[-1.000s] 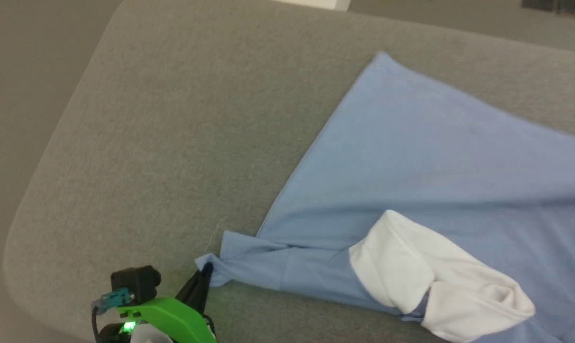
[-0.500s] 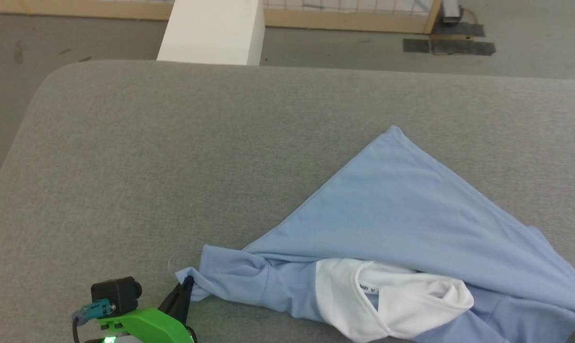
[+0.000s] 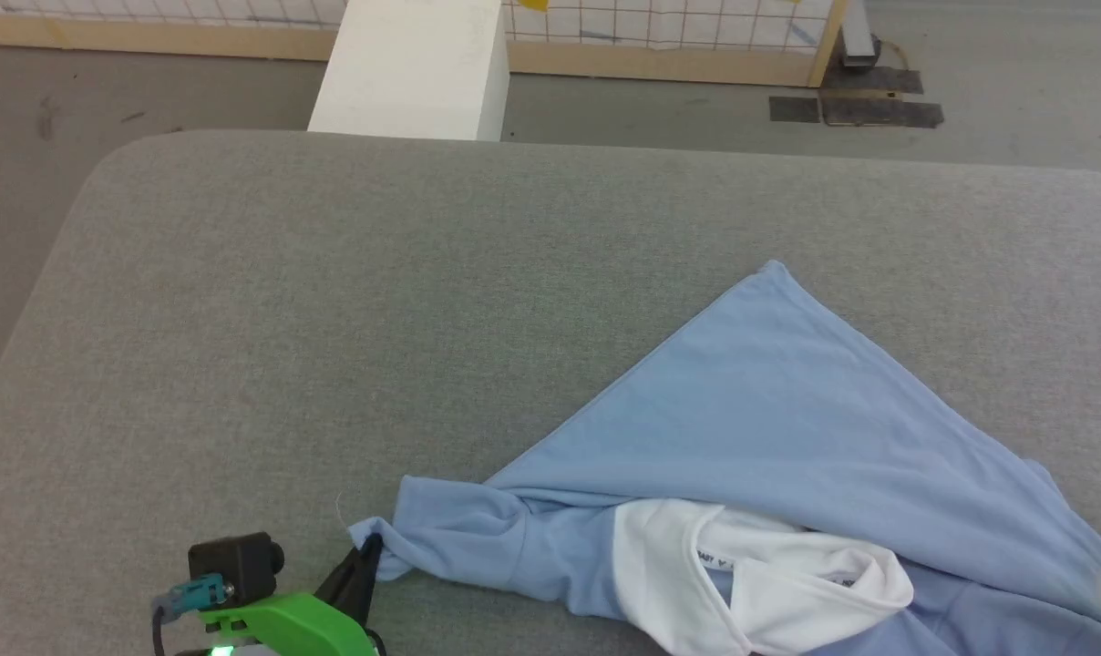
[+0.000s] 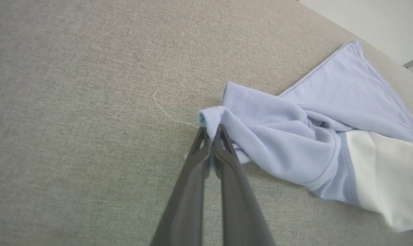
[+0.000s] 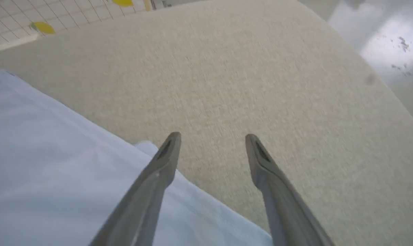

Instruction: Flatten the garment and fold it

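Grey woven-fabric table (image 3: 332,301) with rounded corners, in front of me. Lying directly on it: light-blue knit garment with white panel (image 3: 769,410), bunched and folded over itself on my near-right side, one pointed corner aimed at the far edge. Thin pale loose thread (image 4: 169,116) lies on the fabric, running up to the garment's near-left tip.
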